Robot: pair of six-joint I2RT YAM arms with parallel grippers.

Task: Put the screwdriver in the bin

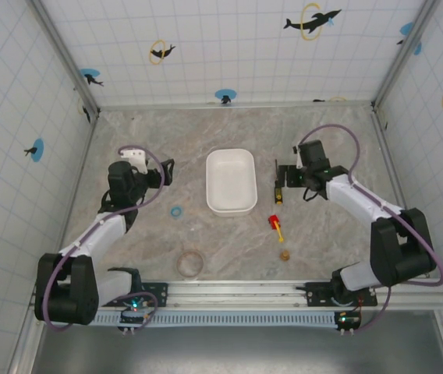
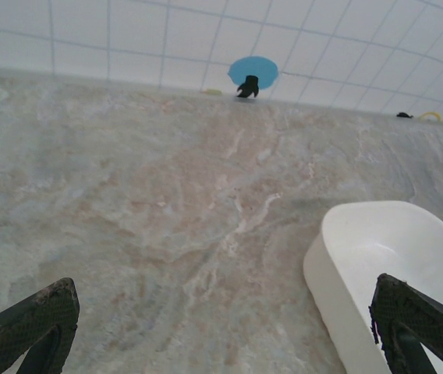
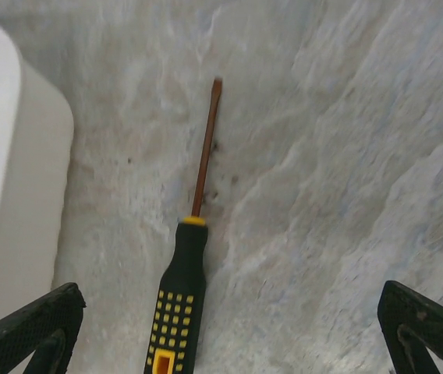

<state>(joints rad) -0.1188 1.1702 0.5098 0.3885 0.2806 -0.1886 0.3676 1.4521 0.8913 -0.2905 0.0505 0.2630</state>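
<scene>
The bin is seen at the middle of the tabletop, its long sides running from the near edge toward the far edge. The screwdriver is found flat on the tabletop just right of the bin, apart from its wall, with the shaft pointed at the far edge and the black-and-yellow handle toward the near edge.

And there the right gripper is placed right over the screwdriver. In the right wrist view the screwdriver is framed between the two fingers, the right gripper spread wide. Each finger is kept well clear of the handle and nothing is held. The bin is glimpsed at that view's left edge.

On the other side, the left gripper is held left of the bin. In the left wrist view the left gripper is likewise spread wide and holds nothing, with bare marble below it and the bin to its right.

Nearer the near edge, a stubby red-and-yellow tool is seen right of centre, with a small tan object beside it. A clear ring and a small blue ring are seen left of centre.
</scene>
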